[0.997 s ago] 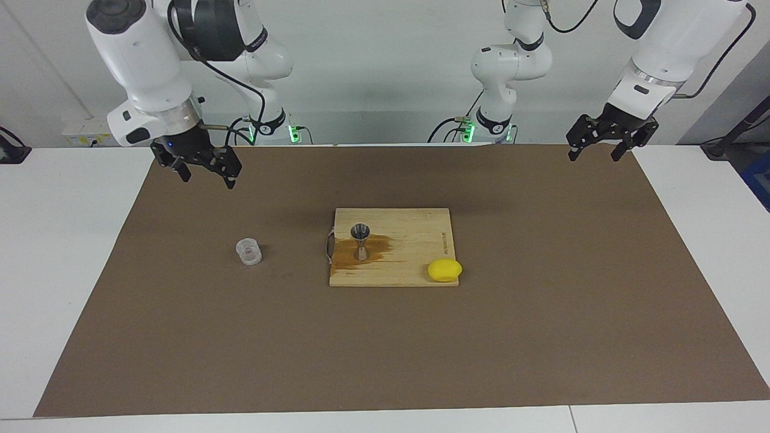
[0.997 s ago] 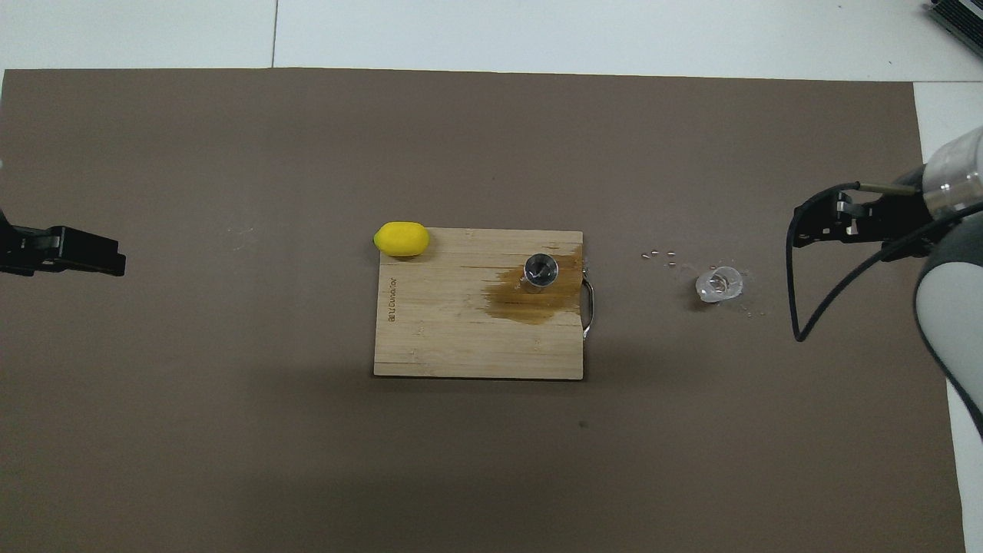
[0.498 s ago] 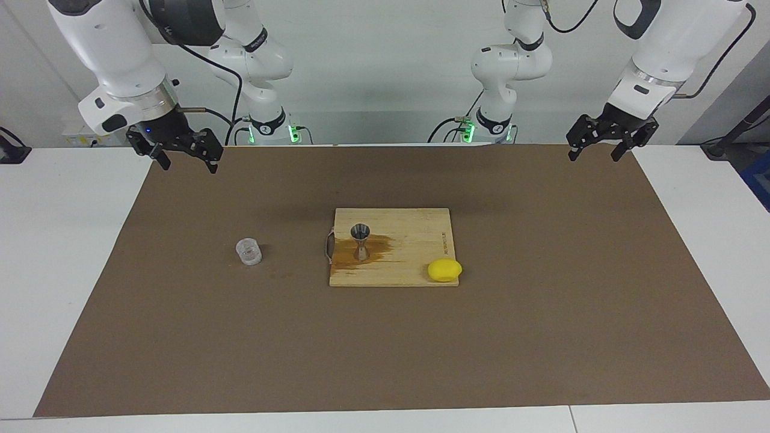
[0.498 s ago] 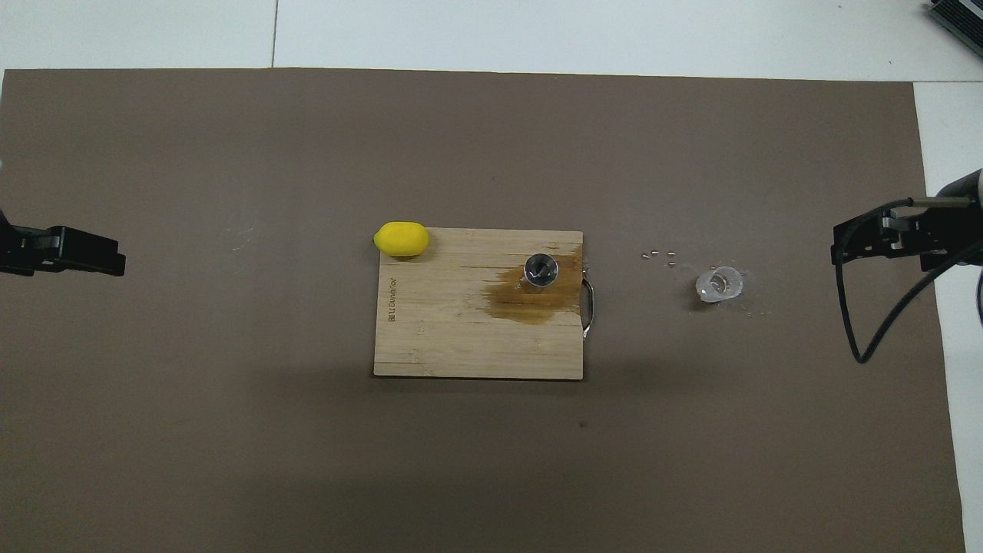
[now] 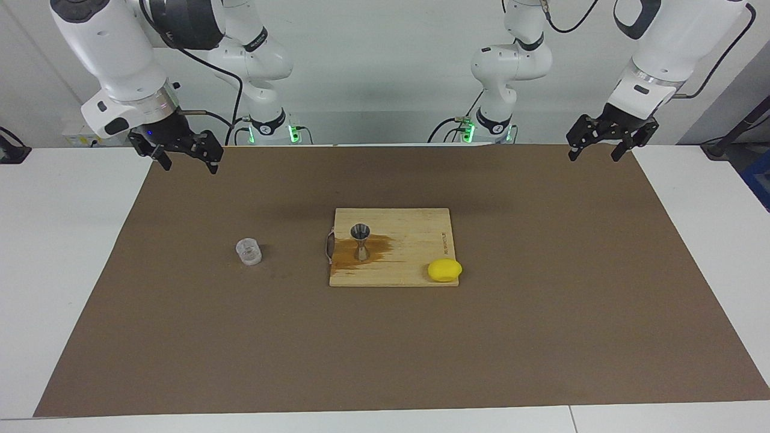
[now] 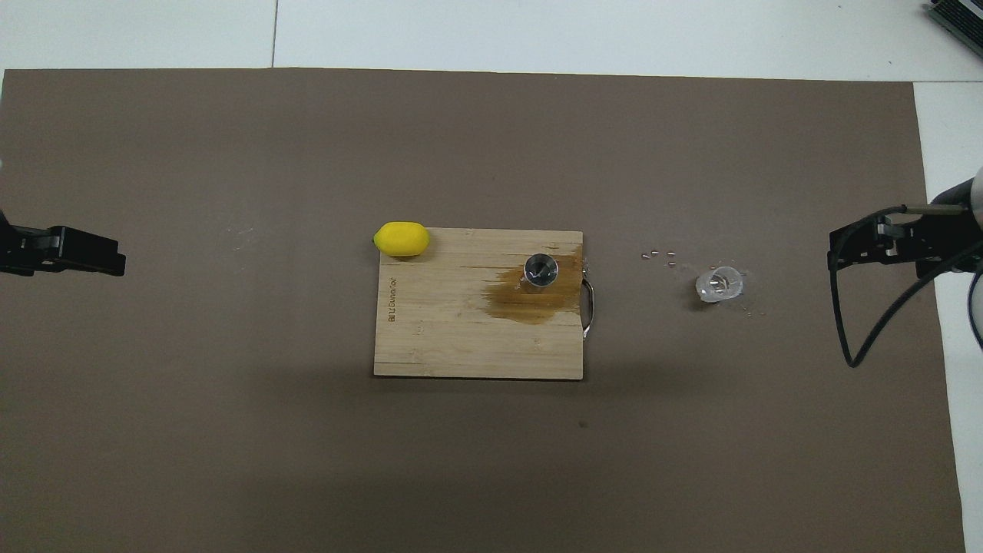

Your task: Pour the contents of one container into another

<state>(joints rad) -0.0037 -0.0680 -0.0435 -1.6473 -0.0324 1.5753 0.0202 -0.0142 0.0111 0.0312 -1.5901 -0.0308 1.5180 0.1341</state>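
Taking the wooden cutting board (image 5: 392, 247) as the landmark and starting at the robots' end of the table (image 5: 60, 240): the right tool (image 5: 185, 163) hangs in the air over the edge of the brown mat (image 5: 541, 313), toward the right arm's end and well apart from the board. Its two fingers stand spread, with nothing between them. The left tool (image 5: 592, 153) hangs over the mat's corner toward the left arm's end, also well apart from the board, fingers apart and holding nothing. In the overhead view the right tool (image 6: 841, 250) and the left tool (image 6: 115, 261) show only at the picture's edges.

On the board itself, the metal jigger (image 5: 360, 239) stands upright near the end that carries a metal handle (image 5: 328, 245), which is the end toward the right arm. A brown wet stain (image 6: 530, 296) spreads over the wood around the jigger's foot.

The clear cup (image 5: 248, 251) stands upright on the mat beside the board, off its handle end toward the right arm, apart from it. A few small droplets (image 6: 659, 255) lie on the mat between cup and board.

Farthest from the robots, a yellow lemon (image 5: 444, 270) rests at the board's corner toward the left arm, overhanging its edge.
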